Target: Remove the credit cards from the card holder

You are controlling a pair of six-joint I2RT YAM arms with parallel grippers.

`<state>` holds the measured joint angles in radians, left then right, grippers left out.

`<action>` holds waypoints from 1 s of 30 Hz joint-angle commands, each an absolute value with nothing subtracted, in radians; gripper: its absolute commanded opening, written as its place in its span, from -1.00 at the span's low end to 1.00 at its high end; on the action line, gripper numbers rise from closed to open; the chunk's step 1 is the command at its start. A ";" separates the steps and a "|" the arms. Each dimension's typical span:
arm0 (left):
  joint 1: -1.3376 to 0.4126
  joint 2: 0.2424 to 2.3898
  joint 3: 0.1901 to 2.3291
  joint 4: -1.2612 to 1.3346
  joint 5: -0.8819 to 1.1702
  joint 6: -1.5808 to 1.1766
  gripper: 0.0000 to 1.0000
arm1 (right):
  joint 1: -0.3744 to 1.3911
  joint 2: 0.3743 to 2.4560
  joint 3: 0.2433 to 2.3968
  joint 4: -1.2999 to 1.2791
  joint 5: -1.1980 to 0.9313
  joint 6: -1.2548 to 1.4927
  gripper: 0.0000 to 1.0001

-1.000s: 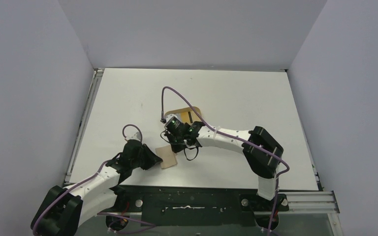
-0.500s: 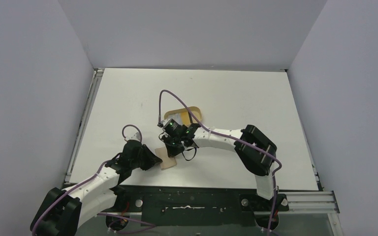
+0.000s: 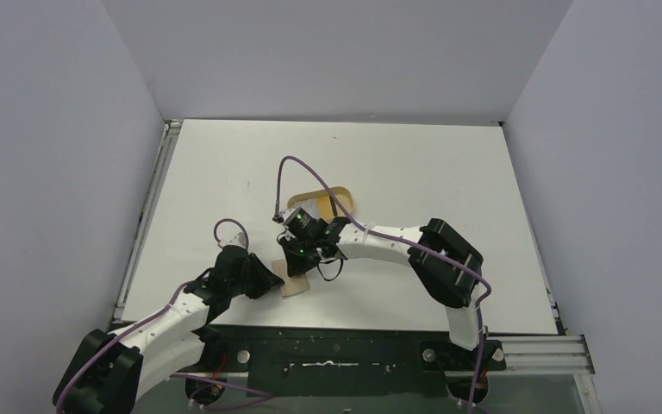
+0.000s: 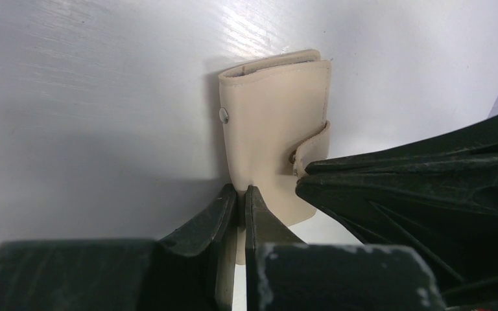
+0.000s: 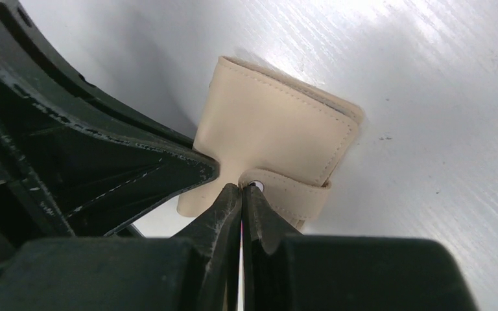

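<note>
Card holder (image 4: 273, 123) lies folded on the white table (image 4: 78, 84), between the two arms. Left gripper (image 4: 241, 194) is clamped on its near edge. The right gripper (image 5: 241, 191) is closed, its tips touching the strap tab (image 5: 295, 194).
</note>
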<state>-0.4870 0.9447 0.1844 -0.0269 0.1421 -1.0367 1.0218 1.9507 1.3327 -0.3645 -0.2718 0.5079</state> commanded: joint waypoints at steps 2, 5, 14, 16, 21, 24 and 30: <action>-0.485 0.936 0.192 -0.057 0.133 -1.023 -1.00 | 1.016 1.970 1.341 -0.323 -0.283 0.514 -1.00; -0.485 0.937 0.193 -0.057 0.133 -1.023 -1.00 | 1.013 1.971 1.340 -0.333 -0.270 0.510 -1.00; -0.484 0.940 0.195 -0.057 0.133 -1.023 -1.00 | 0.990 1.917 1.297 -0.292 -0.260 0.517 -1.00; -0.483 0.942 0.197 -0.057 0.133 -1.023 -1.00 | 0.977 1.901 1.286 -0.278 -0.271 0.519 -1.00; -0.483 0.943 0.221 -0.089 0.132 -1.016 -1.00 | 0.937 1.908 1.271 -0.252 -0.334 0.531 -1.00; -0.484 0.938 0.247 -0.125 0.127 -1.008 -1.00 | 0.924 1.917 1.254 -0.215 -0.375 0.551 -1.00; -0.484 0.914 0.268 -0.162 0.126 -1.005 -1.00 | 0.918 1.930 1.227 -0.166 -0.410 0.573 -1.00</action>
